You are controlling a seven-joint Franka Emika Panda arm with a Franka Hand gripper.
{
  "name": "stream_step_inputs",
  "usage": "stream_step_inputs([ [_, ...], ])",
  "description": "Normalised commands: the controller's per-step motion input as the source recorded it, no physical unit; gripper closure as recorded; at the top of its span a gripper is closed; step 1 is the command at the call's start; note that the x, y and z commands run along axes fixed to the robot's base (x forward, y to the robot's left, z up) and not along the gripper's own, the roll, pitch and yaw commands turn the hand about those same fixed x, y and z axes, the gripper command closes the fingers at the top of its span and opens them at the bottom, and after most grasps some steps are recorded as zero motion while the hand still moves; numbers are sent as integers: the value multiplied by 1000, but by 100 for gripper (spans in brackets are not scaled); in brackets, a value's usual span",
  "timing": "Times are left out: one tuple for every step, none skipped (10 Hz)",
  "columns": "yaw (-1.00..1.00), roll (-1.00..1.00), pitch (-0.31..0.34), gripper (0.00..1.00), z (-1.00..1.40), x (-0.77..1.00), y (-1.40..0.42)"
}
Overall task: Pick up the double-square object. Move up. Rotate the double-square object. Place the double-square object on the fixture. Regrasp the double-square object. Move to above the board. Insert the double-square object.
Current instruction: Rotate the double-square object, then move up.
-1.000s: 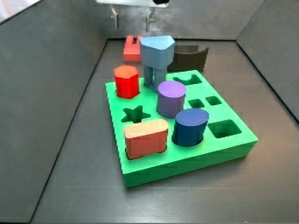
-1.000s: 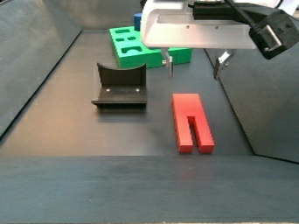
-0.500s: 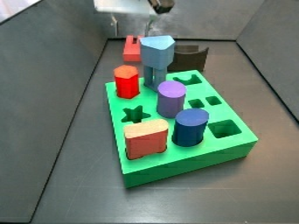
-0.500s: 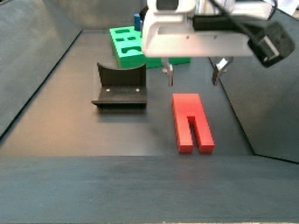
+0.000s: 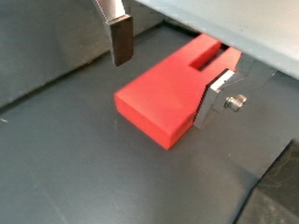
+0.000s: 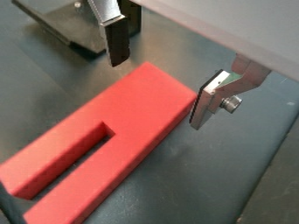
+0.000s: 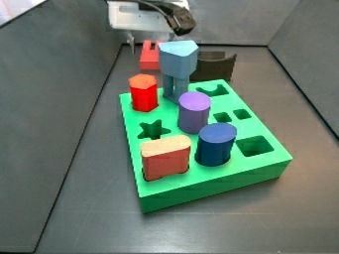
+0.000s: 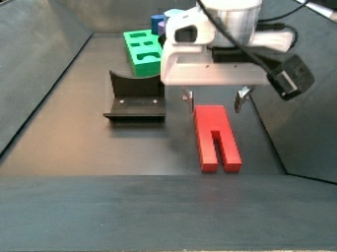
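The double-square object (image 8: 218,136) is a long red prism with a slot, lying flat on the dark floor; it also shows in both wrist views (image 5: 170,92) (image 6: 100,140) and behind the board in a side view (image 7: 150,55). My gripper (image 8: 215,98) is open and low over its far end, one finger on each side (image 5: 167,70) (image 6: 167,72). The fingers (image 5: 119,39) do not touch it. The fixture (image 8: 134,96) stands to the side of it. The green board (image 7: 199,164) holds several pegs.
On the board stand a red hexagonal peg (image 7: 143,92), a grey-blue pentagonal peg (image 7: 177,62), a purple cylinder (image 7: 195,111), a dark blue peg (image 7: 216,145) and a salmon block (image 7: 166,157). Grey walls enclose the floor.
My gripper has come down from above until its open fingers straddle the end of the double-square object. The object and the fixture have not moved.
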Motion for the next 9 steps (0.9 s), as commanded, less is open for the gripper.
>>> stream_step_inputs([
  [0, -139, -70, 0, -621, 39, 16],
  [-3, -150, -77, 0, -497, 41, 20],
  [-6, -155, -76, 0, -437, 41, 22],
  [-10, -165, -79, 0, -325, 40, 24],
  [-9, -171, -81, 0, -271, 40, 25],
  [-6, -178, -97, 0, -171, 35, 29],
  [0, 0, 0, 100, 0, 0, 0],
  [0, 0, 0, 100, 833, 0, 0],
  [0, 0, 10, 100, 812, -13, 0],
])
